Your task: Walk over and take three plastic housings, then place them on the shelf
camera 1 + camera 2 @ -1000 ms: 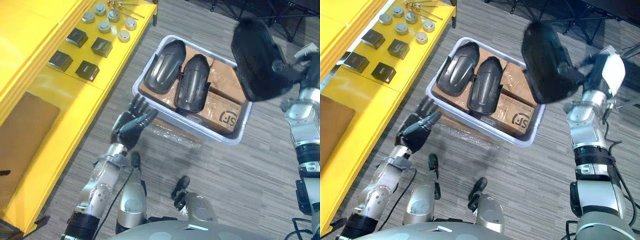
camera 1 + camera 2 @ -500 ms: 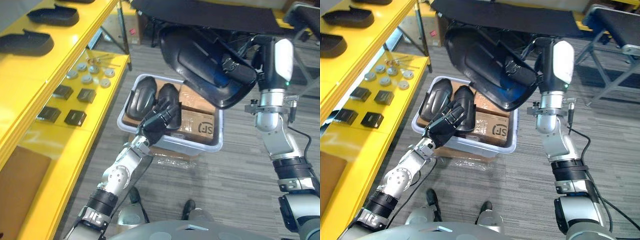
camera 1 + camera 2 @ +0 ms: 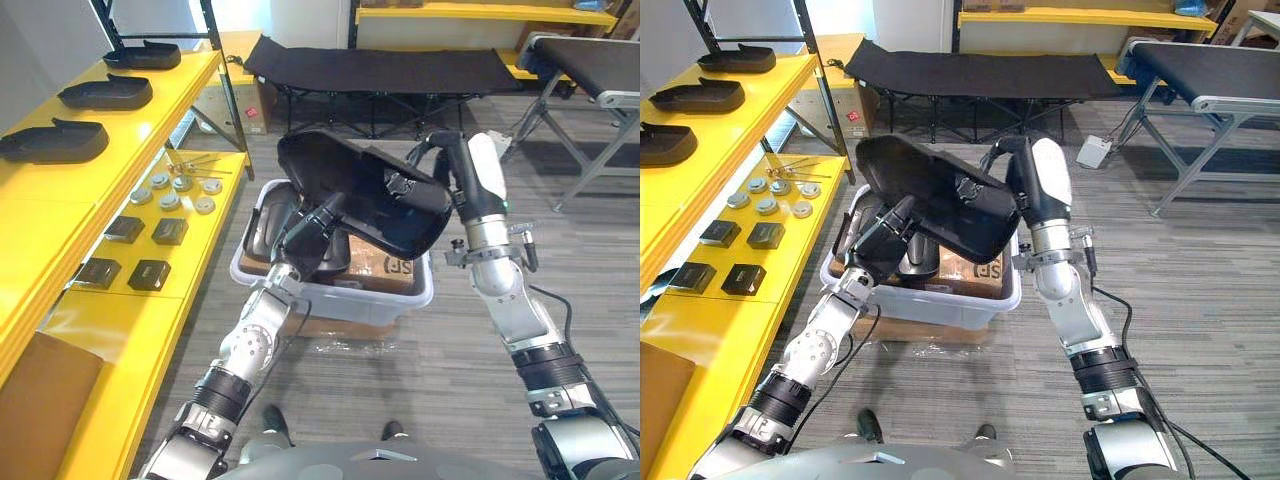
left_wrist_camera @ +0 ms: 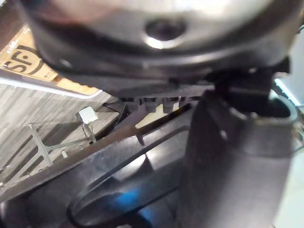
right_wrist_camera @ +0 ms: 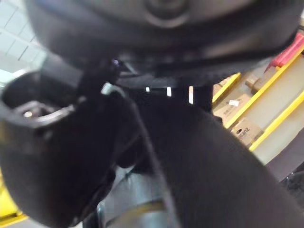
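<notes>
Nearest, the left hand (image 3: 312, 235) rises from the lower left with its fingers roughly straight and relaxed. Their tips reach the lower edge of the housing (image 3: 345, 185), apparently to steady it rather than grip it; whether they actually touch cannot be made out. Just below, the bin (image 3: 340, 297) sits on a cardboard box on the floor with two housings (image 3: 262, 228) lying side by side on cardboard boxes (image 3: 395, 268), which lift them within easy reach. The housing hangs over the bin, tilted with its hollow side up, carried by the right hand (image 3: 408, 183), whose fingers curl over its rim from the inside, a hold that suits a wide, smooth shell with no handle. So one of the three is in hand and none of these has reached its place. To the left runs the yellow shelf (image 3: 120, 330), its lower level holding small dark blocks (image 3: 125, 230) and metal discs (image 3: 170, 190). Its upper level carries dark shells (image 3: 105, 92) in a row, likely where this one belongs, which would mean a turn to the left. Another yellow shelf stands farthest back, behind a black cot.
</notes>
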{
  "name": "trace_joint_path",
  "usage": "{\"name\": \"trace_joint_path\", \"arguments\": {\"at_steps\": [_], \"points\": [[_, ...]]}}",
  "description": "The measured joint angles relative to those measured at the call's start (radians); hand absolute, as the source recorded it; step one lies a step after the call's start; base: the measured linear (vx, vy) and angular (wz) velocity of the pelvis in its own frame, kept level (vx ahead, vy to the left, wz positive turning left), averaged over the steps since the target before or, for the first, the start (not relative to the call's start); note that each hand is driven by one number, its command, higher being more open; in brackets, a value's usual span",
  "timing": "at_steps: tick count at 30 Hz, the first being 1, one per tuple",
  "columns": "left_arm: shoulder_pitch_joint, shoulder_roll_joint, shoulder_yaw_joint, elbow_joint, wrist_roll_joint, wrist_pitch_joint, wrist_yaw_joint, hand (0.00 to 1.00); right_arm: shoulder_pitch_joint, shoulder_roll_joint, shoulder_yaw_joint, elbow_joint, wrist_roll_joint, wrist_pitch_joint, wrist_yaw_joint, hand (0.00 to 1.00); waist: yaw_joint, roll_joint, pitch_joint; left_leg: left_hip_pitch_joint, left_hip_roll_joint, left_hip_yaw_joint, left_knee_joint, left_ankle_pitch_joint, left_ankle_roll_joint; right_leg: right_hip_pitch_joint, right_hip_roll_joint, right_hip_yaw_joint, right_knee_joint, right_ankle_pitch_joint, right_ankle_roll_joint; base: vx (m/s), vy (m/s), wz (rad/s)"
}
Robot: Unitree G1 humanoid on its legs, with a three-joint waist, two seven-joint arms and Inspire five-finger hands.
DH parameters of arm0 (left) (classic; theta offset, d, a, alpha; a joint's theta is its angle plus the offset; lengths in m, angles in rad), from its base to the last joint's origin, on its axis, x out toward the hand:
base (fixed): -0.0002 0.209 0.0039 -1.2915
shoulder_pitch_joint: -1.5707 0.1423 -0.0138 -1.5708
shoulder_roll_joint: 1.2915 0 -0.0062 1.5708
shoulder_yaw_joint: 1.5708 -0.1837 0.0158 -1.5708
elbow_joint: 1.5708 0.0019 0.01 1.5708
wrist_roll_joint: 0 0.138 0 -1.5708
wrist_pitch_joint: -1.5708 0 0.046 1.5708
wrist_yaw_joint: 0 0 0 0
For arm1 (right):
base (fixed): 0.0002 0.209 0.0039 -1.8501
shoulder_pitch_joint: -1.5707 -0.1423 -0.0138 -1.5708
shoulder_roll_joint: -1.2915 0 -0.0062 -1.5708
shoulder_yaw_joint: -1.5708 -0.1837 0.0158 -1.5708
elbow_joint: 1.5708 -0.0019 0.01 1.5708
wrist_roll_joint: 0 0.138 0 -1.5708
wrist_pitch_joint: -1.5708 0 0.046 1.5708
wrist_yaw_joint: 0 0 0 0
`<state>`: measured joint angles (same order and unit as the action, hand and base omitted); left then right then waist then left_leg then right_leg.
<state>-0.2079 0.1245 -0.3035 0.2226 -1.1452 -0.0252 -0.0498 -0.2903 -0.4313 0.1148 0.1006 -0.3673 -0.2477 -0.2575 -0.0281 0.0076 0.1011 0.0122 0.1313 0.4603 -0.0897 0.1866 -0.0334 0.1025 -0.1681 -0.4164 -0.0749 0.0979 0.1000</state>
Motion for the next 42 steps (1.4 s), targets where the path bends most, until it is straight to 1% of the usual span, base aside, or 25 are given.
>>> {"name": "trace_joint_path", "arguments": {"at_steps": [4, 5, 7, 11, 12, 14, 18, 22, 24, 25, 27, 28, 32, 36, 37, 40, 41, 42], "points": [[0.0, -0.001, -0.002, 0.011, -0.004, 0.015, 0.0, 1.0, 0.014, 0.016, 0.015, 0.0, 0.004, -0.02, 0.001, 0.0, 0.0, -0.003, -0.003, 0.003, -0.003, 0.0, 0.0, 0.0, 0.0, 0.004, -0.003, -0.001, 0.001, 0.0, 0.0, 0.04, 0.023, 0.01], [0.0, -0.001, -0.007, 0.011, 0.0, 0.03, 0.001, 1.0, 0.024, 0.017, 0.017, 0.0, 0.004, -0.027, -0.005, 0.0, 0.001, -0.003, -0.005, 0.003, -0.004, -0.001, 0.0, 0.0, 0.0, 0.004, -0.004, -0.001, 0.001, -0.001, -0.001, 0.0, 0.0, 0.0], [0.0, -0.001, -0.017, 0.011, 0.005, 0.035, 0.01, 1.0, 0.033, 0.018, 0.02, 0.0, 0.008, -0.031, -0.011, 0.0, 0.002, -0.004, -0.008, 0.004, -0.004, -0.001, 0.0, 0.0, 0.0, 0.005, -0.004, -0.002, 0.001, -0.004, -0.007, 0.0, 0.0, 0.0], [0.0, -0.001, -0.044, 0.013, 0.008, 0.063, 0.032, 1.0, 0.051, 0.024, 0.048, 0.001, 0.039, -0.032, -0.015, 0.0, 0.0, -0.002, -0.013, 0.004, -0.004, -0.002, 0.0, 0.0, 0.0, 0.004, -0.004, -0.002, 0.001, -0.007, -0.005, 0.0, 0.0, 0.0], [0.001, -0.003, -0.06, 0.014, 0.007, 0.073, 0.032, 0.0, 0.061, 0.032, 0.056, 0.001, 0.051, -0.034, -0.014, 0.0, 0.0, -0.002, -0.019, 0.004, -0.004, -0.002, 0.0, 0.0, 0.0, 0.004, -0.004, -0.002, 0.001, -0.008, -0.004, 0.0, 0.0, 0.0], [0.001, -0.004, -0.088, 0.034, -0.006, 0.072, 0.023, 0.0, 0.084, 0.053, 0.062, 0.001, 0.073, -0.045, -0.015, 0.0, 0.001, -0.004, -0.033, 0.004, -0.002, -0.004, 0.0, -0.005, -0.002, 0.006, -0.004, -0.002, 0.0, -0.009, -0.005, 0.04, 0.013, 0.0], [0.002, -0.004, -0.09, 0.053, -0.096, 0.069, 0.016, 0.0, 0.1, 0.055, 0.082, 0.001, 0.085, -0.053, -0.014, 0.0, 0.0, -0.005, -0.037, 0.004, -0.004, -0.004, 0.0, -0.005, -0.001, 0.006, -0.004, -0.002, 0.0, -0.009, -0.005, 0.03, 0.013, 0.0], [0.005, -0.004, -0.089, 0.053, -0.197, 0.038, -0.017, 0.0, 0.126, 0.092, 0.083, 0.001, 0.123, -0.055, -0.02, 0.0, 0.0, -0.007, -0.038, 0.004, -0.004, -0.004, 0.0, -0.004, -0.001, 0.005, -0.004, -0.001, 0.0, -0.009, -0.005, 0.0, 0.0, 0.0], [0.005, -0.005, -0.093, 0.053, -0.274, 0.019, -0.04, 0.0, 0.143, 0.104, 0.092, 0.001, 0.142, -0.063, -0.027, 0.0, -0.001, -0.008, -0.04, 0.005, -0.005, -0.003, 0.0, -0.005, -0.001, 0.005, -0.005, -0.001, 0.0, -0.009, -0.005, 0.0, 0.0, 0.0], [0.008, -0.007, -0.094, 0.053, -0.281, -0.001, -0.048, 0.0, 0.159, 0.116, 0.097, -0.009, 0.143, -0.072, -0.032, 0.0, -0.002, -0.008, -0.042, 0.005, -0.005, -0.003, 0.0, -0.005, -0.001, 0.005, -0.005, -0.001, 0.0, -0.009, -0.006, 0.0, 0.0, 0.0], [0.016, -0.007, -0.101, 0.053, -0.292, -0.026, -0.058, 0.0, 0.172, 0.132, 0.103, -0.02, 0.144, -0.072, -0.037, 0.0, -0.004, -0.007, -0.044, 0.005, -0.005, -0.003, 0.0, -0.005, -0.001, 0.005, -0.005, -0.001, 0.0, -0.009, -0.006, 0.0, 0.0, 0.0], [0.02, -0.007, -0.112, 0.053, -0.297, -0.051, -0.058, 0.0, 0.18, 0.134, 0.106, -0.029, 0.145, -0.072, -0.037, 0.0, -0.002, -0.008, -0.045, 0.005, -0.005, -0.003, 0.0, -0.005, -0.001, 0.005, -0.005, -0.001, 0.0, -0.009, -0.006, 0.0, 0.0, 0.0], [0.041, -0.006, -0.129, 0.051, -0.322, -0.082, -0.075, 0.0, 0.207, 0.168, 0.116, -0.038, 0.148, -0.072, -0.039, 0.0, -0.001, -0.017, -0.057, 0.004, -0.006, -0.004, 0.0, -0.005, -0.002, 0.005, -0.006, -0.003, 0.002, -0.012, -0.009, 0.0, 0.0, 0.0], [0.066, -0.006, -0.137, 0.047, -0.336, -0.082, -0.083, 0.0, 0.239, 0.173, 0.124, -0.049, 0.149, -0.073, -0.045, 0.0, 0.0, -0.021, -0.06, 0.003, -0.007, -0.005, 0.0, -0.012, -0.009, 0.005, -0.006, -0.005, 0.004, -0.013, -0.01, 0.0, 0.0, 0.01], [0.072, -0.006, -0.137, 0.047, -0.336, -0.077, -0.083, 0.0, 0.248, 0.174, 0.126, -0.051, 0.149, -0.073, -0.051, 1.0, 0.0, -0.021, -0.06, 0.001, -0.007, -0.006, 0.0, -0.015, -0.008, 0.005, -0.007, -0.007, 0.004, -0.014, -0.01, 0.0, 0.0, 0.05], [0.101, -0.006, -0.136, 0.032, -0.332, -0.058, -0.083, 0.0, 0.292, 0.174, 0.131, -0.073, 0.158, -0.081, -0.052, 1.0, 0.001, -0.022, -0.061, -0.002, -0.008, -0.008, 0.0, -0.016, -0.008, 0.003, -0.008, -0.01, 0.005, -0.014, -0.01, 0.0, 0.0, 0.04], [0.117, -0.008, -0.136, 0.008, -0.331, -0.057, -0.083, 0.0, 0.328, 0.173, 0.138, -0.073, 0.171, -0.096, -0.045, 1.0, 0.001, -0.023, -0.061, -0.004, -0.009, -0.009, 0.0, -0.017, -0.007, 0.002, -0.009, -0.012, 0.005, -0.014, -0.01, 0.0, 0.0, 0.03], [0.126, -0.008, -0.131, -0.003, -0.302, -0.064, -0.082, 0.0, 0.34, 0.175, 0.146, -0.073, 0.183, -0.097, -0.045, 1.0, 0.002, -0.023, -0.061, -0.005, -0.01, -0.01, 0.0, -0.017, -0.006, 0.002, -0.01, -0.012, 0.005, -0.014, -0.01, 0.0, 0.0, 0.0]]}}
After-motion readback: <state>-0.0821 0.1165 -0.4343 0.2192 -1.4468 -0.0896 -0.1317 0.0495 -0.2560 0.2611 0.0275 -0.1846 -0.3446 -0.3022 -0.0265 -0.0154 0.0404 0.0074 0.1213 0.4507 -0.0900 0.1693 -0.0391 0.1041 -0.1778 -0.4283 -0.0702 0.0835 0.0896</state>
